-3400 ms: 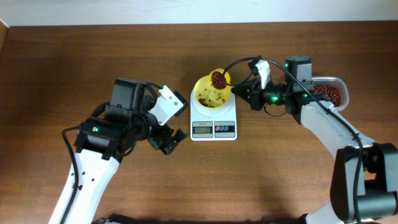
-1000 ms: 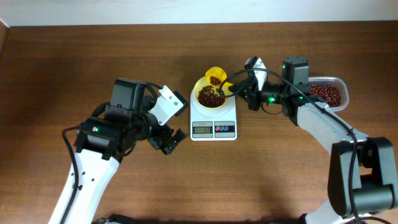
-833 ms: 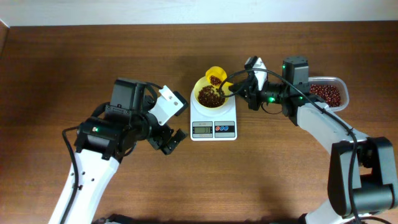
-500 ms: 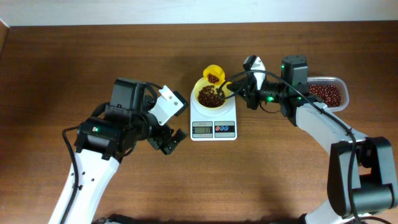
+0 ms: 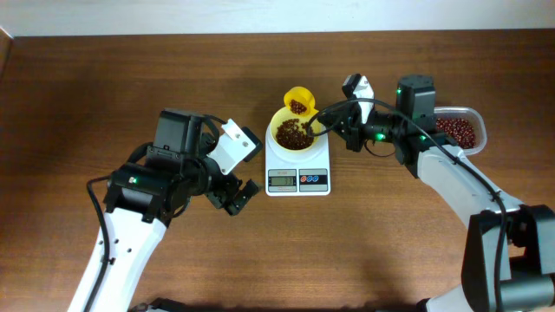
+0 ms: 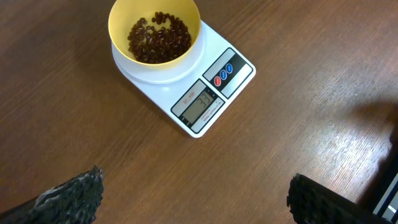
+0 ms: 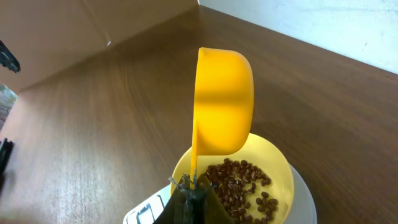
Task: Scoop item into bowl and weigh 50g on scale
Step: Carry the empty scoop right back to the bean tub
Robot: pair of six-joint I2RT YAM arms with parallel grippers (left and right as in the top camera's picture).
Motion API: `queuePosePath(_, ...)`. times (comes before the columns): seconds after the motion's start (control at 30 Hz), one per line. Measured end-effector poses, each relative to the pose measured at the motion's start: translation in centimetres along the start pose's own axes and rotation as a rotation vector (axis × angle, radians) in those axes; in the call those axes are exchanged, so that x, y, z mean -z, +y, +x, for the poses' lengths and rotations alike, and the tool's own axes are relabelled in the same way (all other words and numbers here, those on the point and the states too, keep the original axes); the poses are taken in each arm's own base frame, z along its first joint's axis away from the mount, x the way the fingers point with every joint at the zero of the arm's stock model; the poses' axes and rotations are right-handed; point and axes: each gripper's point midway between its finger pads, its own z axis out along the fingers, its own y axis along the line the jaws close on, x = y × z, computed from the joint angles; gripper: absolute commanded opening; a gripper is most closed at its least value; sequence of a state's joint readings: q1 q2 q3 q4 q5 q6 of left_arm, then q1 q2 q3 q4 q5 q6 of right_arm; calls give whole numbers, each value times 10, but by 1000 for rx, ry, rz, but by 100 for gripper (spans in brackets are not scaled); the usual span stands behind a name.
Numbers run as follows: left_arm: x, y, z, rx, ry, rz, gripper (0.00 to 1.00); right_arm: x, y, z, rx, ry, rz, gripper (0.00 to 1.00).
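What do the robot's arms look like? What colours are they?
The left arm and right arm are smooth white tubes with chunky black joints, a tiny green light and thin black cables. The left gripper and right gripper are black, each beside a white camera box.

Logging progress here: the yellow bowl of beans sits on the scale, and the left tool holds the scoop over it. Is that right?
Not quite: the right tool holds the scoop, not the left tool, which is open and empty beside the scale. The overhead view shows it. The bowl of beans does sit on the scale.
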State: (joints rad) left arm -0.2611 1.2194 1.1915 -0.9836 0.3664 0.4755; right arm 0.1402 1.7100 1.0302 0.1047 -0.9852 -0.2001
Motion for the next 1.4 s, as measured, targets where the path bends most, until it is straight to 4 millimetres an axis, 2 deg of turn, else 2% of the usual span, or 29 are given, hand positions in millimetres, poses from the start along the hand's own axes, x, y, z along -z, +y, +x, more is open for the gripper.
queuePosePath(0.13,0,0,0,0,0,0,99,0,0,1,-62,2,0,4)
queuePosePath(0.23,0,0,0,0,0,0,99,0,-3,4,-43,13,18,4)
queuePosePath(0.43,0,0,0,0,0,0,99,-9,-4,29,212,130,68,4)
queuePosePath(0.6,0,0,0,0,0,0,99,-15,-8,33,365,174,108,4)
queuePosePath(0.77,0,0,0,0,0,0,99,-14,-14,33,398,190,139,4)
queuePosePath(0.93,0,0,0,0,0,0,99,-8,-6,16,443,163,150,4)
queuePosePath(1.1,0,0,0,0,0,0,99,-4,-13,22,428,204,196,4)
queuePosePath(1.23,0,0,0,0,0,0,99,4,-6,-8,503,137,227,4)
queuePosePath(1.33,0,0,0,0,0,0,99,21,8,-41,569,77,263,4)
queuePosePath(1.4,0,0,0,0,0,0,99,38,5,-56,563,53,331,4)
